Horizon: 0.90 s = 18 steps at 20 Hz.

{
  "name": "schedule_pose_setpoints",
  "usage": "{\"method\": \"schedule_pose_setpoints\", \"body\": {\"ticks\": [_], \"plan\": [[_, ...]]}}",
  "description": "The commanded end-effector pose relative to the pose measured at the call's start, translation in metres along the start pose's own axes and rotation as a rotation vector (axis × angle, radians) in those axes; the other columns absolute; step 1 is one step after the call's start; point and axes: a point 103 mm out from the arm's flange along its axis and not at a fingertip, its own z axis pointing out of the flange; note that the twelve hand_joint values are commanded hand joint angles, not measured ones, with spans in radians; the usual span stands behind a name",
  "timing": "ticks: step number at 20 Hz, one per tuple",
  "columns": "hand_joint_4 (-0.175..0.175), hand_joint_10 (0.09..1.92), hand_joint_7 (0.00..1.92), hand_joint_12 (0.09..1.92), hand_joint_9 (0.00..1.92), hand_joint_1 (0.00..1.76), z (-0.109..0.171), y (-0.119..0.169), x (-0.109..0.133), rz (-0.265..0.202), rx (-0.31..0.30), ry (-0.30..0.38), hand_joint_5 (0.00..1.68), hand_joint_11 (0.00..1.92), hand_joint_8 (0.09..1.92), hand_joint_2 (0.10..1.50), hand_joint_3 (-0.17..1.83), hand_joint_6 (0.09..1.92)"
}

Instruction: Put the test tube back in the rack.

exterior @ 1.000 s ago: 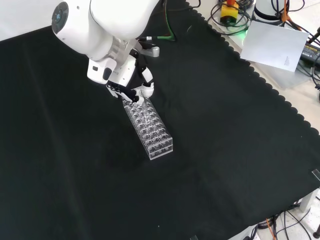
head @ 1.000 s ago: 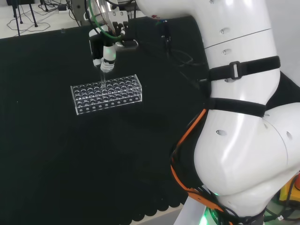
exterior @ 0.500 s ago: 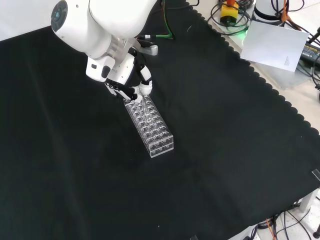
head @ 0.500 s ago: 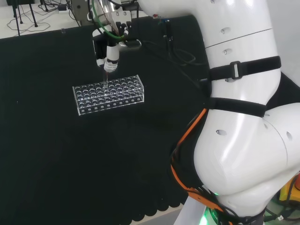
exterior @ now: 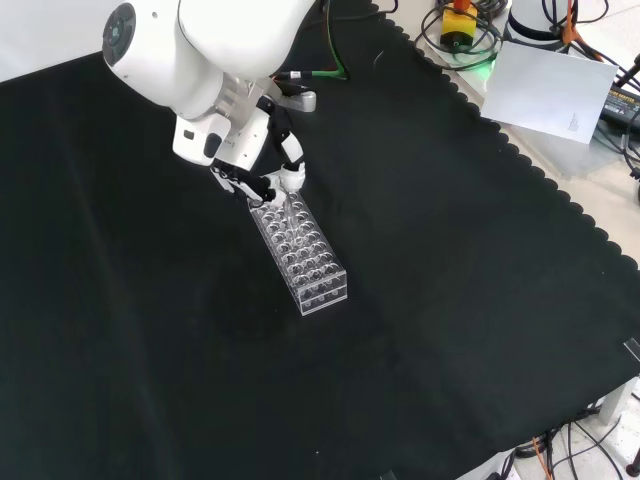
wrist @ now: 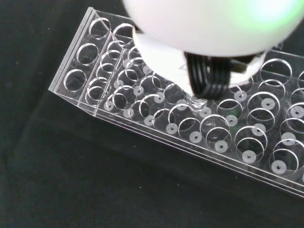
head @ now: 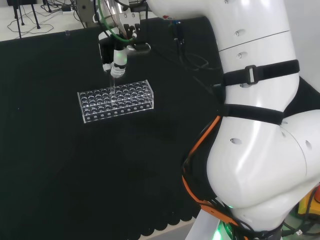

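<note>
A clear test tube rack (head: 116, 100) with several rows of holes lies on the black cloth. In the front view the rack (exterior: 303, 252) runs away from the hand (exterior: 262, 180) towards the viewer. The hand (head: 118, 58) hangs over the rack's far side, its fingers pinched on the top of a clear test tube (head: 114, 82). The tube hangs nearly upright and its lower end reaches the rack's top. In the wrist view the rack (wrist: 118, 107) lies close under the blurred white hand (wrist: 204, 28), and the tube's end (wrist: 197, 101) sits at a hole in a middle row.
The arm's big white links (head: 250, 120) stand at the right of the head view. Cables (head: 187, 55) lie on the cloth behind the rack. Past the cloth's scalloped edge there is a white sheet (exterior: 550, 90) and more cables (exterior: 470, 35).
Since a second ago the hand with the tube shifted slightly right in the head view, and the rack slid a little right. In the last half second almost nothing moved.
</note>
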Motion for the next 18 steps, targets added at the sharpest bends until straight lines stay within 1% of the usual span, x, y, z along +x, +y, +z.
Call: {"method": "schedule_pose_setpoints", "body": {"ticks": [1,7,10,12,18], "plan": [[-0.175,0.2,1.59,1.15,1.52,1.45,0.004,0.002,0.002,-0.003,0.007,0.005,1.49,1.15,0.35,0.43,0.88,0.32],[-0.175,0.2,1.59,1.15,1.52,1.45,0.008,0.004,0.003,-0.01,0.019,0.014,1.49,1.15,0.35,0.43,0.88,0.33],[-0.175,0.2,1.59,1.15,1.52,1.45,0.011,0.006,0.005,-0.006,0.028,0.012,1.49,1.15,0.35,0.43,0.88,0.33],[-0.175,0.2,1.59,1.15,1.52,1.45,0.014,0.006,0.004,-0.013,0.027,0.025,1.49,1.15,0.35,0.43,0.88,0.33],[-0.175,0.2,1.59,1.15,1.52,1.45,0.02,0.008,0.006,-0.018,0.028,0.032,1.49,1.15,0.35,0.43,0.88,0.33]]}}
